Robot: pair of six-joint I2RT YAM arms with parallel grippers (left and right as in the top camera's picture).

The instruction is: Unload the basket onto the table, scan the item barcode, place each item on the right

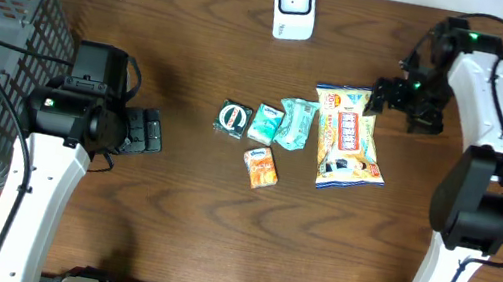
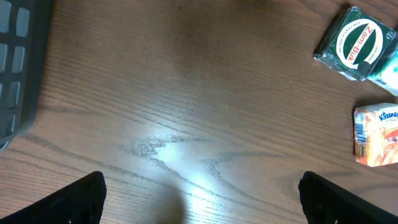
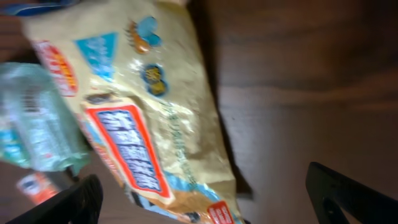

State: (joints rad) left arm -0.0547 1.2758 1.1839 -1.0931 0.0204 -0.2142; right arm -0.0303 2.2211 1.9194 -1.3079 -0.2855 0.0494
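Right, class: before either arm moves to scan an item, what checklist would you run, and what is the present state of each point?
1. Right gripper open: ok.
2. Left gripper open: ok.
3. Something held for scanning: not ok, both grippers are empty.
4. Snack bag close to the right gripper: ok, just beside it.
5. Barcode showing on the snack bag: cannot tell, the wrist view is blurred.
6. Scanner unobstructed: ok, it stands apart from the snack bag.

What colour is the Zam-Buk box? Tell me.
The Zam-Buk box is dark green with a white oval and red band; clearest in the left wrist view.
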